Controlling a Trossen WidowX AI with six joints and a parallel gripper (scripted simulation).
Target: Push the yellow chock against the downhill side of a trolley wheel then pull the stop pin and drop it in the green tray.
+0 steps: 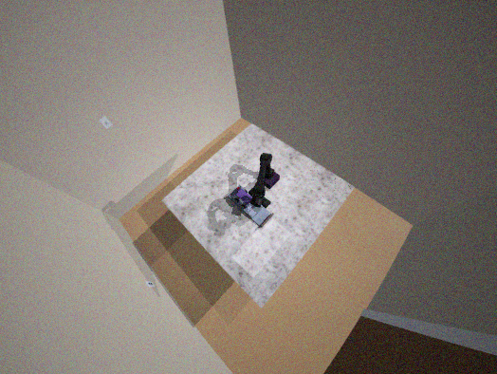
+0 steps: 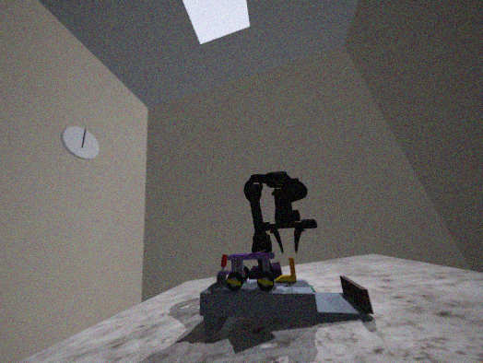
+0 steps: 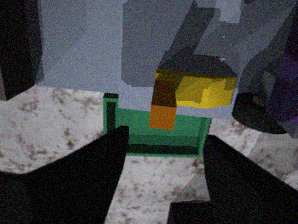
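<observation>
The purple trolley [image 1: 242, 195] [image 2: 251, 256] stands on the ramp [image 1: 259, 215] [image 2: 263, 301]; part of it shows at the right edge in the wrist view. The red-headed stop pin [image 2: 224, 261] is upright at the trolley's uphill end. The yellow chock [image 2: 286, 278] [image 3: 207, 92] stands on the ramp just downhill of the trolley's wheels, its orange handle [image 2: 291, 265] [image 3: 163, 116] upright; whether it touches a wheel I cannot tell. My gripper [image 2: 289, 251] [image 3: 166, 138] is open and empty, above the chock's handle. The green tray [image 3: 165, 131] lies beyond the ramp's far side, mostly hidden in the exterior view.
A dark end board [image 2: 356, 295] stands across the ramp's low end. The arm's purple base [image 1: 271, 179] is behind the ramp. The ramp sits on a speckled white top [image 1: 303, 204] over a wooden table [image 1: 351, 247].
</observation>
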